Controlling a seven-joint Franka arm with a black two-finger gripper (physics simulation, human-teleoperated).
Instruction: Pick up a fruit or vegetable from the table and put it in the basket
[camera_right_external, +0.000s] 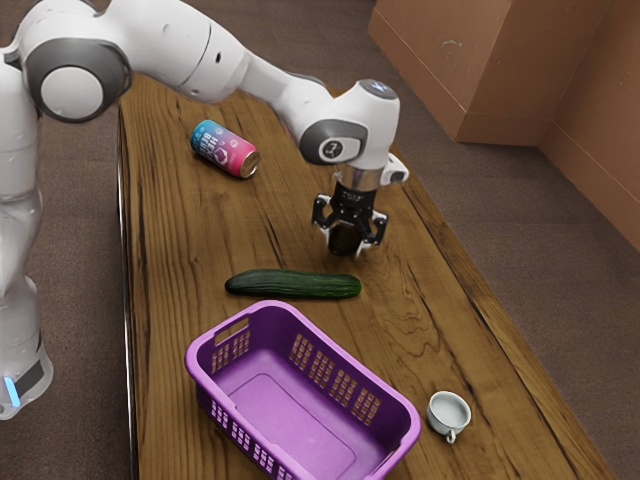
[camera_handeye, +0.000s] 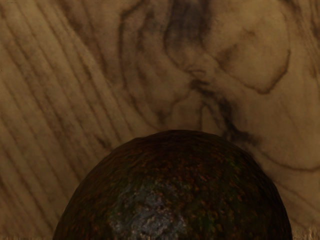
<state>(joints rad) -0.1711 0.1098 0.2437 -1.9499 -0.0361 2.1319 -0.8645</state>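
My gripper (camera_right_external: 345, 243) points down over the table beyond the cucumber, at the dark, rounded avocado-like fruit (camera_right_external: 345, 238). The gripper's parts partly cover the fruit, and its contact with the tabletop is unclear. In the wrist view the fruit (camera_handeye: 175, 195) looms large and dark brown-green at the lower edge, close under the hand. A long green cucumber (camera_right_external: 293, 284) lies between the gripper and the purple basket (camera_right_external: 404, 408). The basket stands upright, and its visible inside holds nothing.
A blue and pink can (camera_right_external: 225, 150) lies on its side toward the table's far end. A small pale cup (camera_right_external: 449, 413) stands beside the basket, toward the exterior view's right. The wooden table (camera_right_external: 170, 260) has a long edge on each side.
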